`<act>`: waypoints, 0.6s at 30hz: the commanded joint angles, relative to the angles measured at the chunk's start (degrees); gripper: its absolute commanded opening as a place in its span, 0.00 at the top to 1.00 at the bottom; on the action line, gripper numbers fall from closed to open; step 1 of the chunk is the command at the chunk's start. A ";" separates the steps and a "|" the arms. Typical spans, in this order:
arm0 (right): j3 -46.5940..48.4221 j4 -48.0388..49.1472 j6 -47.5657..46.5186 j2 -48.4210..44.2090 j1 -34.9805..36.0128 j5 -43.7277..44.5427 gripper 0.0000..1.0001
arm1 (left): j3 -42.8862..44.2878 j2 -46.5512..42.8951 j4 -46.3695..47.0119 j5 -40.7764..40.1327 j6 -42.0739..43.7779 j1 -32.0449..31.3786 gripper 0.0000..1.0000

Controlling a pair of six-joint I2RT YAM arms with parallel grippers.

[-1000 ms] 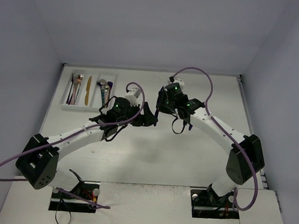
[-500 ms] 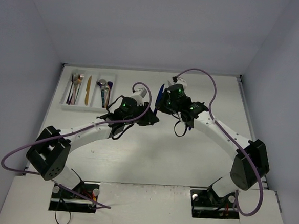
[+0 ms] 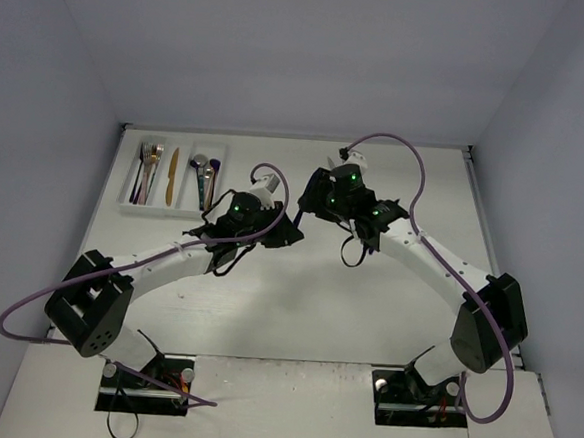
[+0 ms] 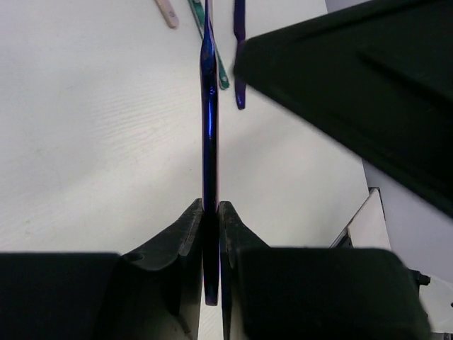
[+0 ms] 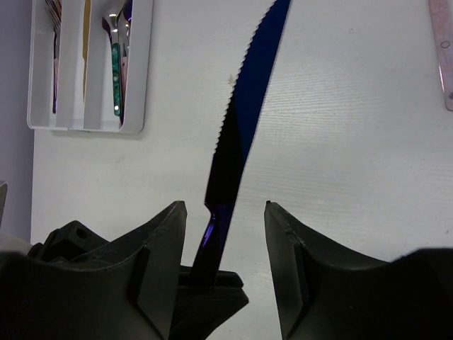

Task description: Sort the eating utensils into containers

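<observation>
**A:** Left gripper: what's it got?

**B:** Dark blue knife. Fingers pressed flat on the handle end from both sides, no gap. In the left wrist view the knife is edge-on, a thin line running straight out ahead of the fingertips, above the table.

**A:** And the right gripper?

**B:** Fingers apart. The same knife stands in the gap between them, daylight on either side; I see no contact. The serrated edge faces its left-hand finger and the blade runs up and away past the fingertips. Just below the gap, the dark tip of the left gripper pinches the handle.

**A:** So the two meet nose to nose?

**B:** Near enough. In the left wrist view the right gripper's black body fills the space ahead and to the right of the left fingers.

**A:** The tray?

**B:** Well ahead and to the left of the right gripper. Three long compartments side by side: forks in the one farthest from the gripper, a gold knife in the middle, a teal-handled piece with other utensils in the nearest.

**A:** Anything loose?

**B:** On the table beyond the left gripper's knife tip: a pink handle off to the left, a teal handle partly behind the blade, and a purple utensil just right of it. In the right wrist view the same pink handle lies far ahead-right, at the frame edge.
</observation>
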 commanded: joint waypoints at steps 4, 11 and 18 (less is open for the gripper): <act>-3.59 2.42 -3.87 -5.58 -9.41 -0.49 0.44 | -2.55 -7.22 -0.81 1.93 2.22 11.54 1.00; -8.08 -0.63 -8.44 -8.90 -17.36 -0.49 0.42 | 2.80 -8.64 -14.98 6.07 12.47 28.97 1.00; -10.42 -0.68 -9.70 -9.02 -19.44 -3.00 0.43 | 12.29 0.86 -21.07 12.72 18.35 42.95 1.00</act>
